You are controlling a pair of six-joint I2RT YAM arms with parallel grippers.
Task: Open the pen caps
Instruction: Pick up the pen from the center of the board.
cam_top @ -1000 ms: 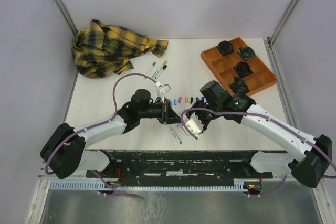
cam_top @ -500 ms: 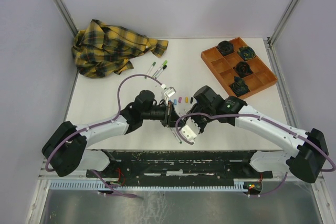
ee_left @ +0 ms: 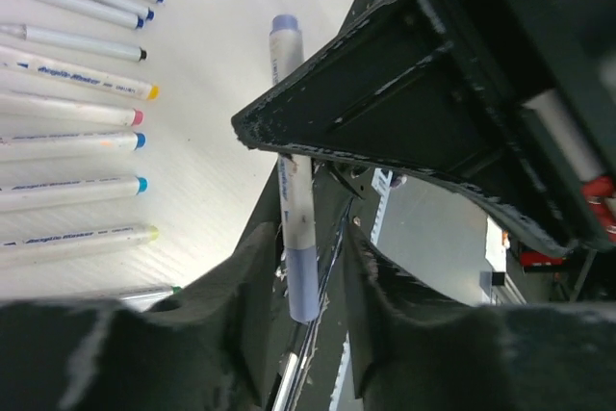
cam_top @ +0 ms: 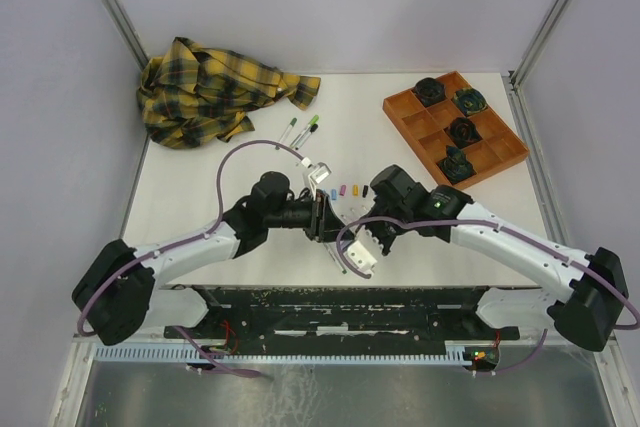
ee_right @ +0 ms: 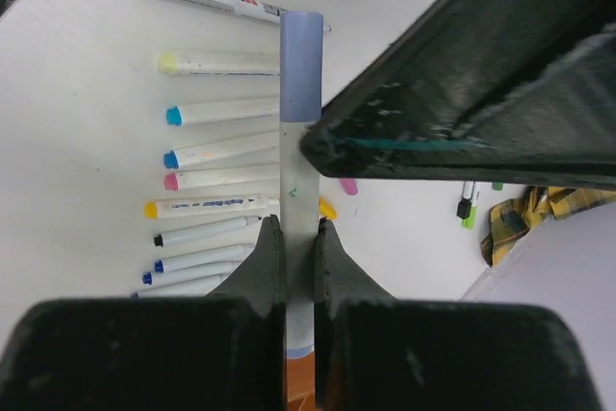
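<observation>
this is a robotics lab cell, not a home or shop. i see a white rectangular table (cam_top: 200, 187) boxed in by plain pale panel walls (cam_top: 340, 7) on bare aluminium frame posts (cam_top: 548, 19). a white-and-black left robot arm (cam_top: 185, 244) and its right twin (cam_top: 510, 242) are bolted to a scuffed black mounting plate (cam_top: 420, 307). loose purple cables (cam_top: 250, 144) loop above them. below sit a white slotted cable duct (cam_top: 150, 352) and grey sheet metal (cam_top: 300, 397).

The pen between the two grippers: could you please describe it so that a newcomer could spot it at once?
Look to the middle of the white table, near its front edge. The right gripper clamps a white pen there, its periwinkle cap towards the left gripper. Unlike the row of pens lying flat beside it, this one is held.
</observation>
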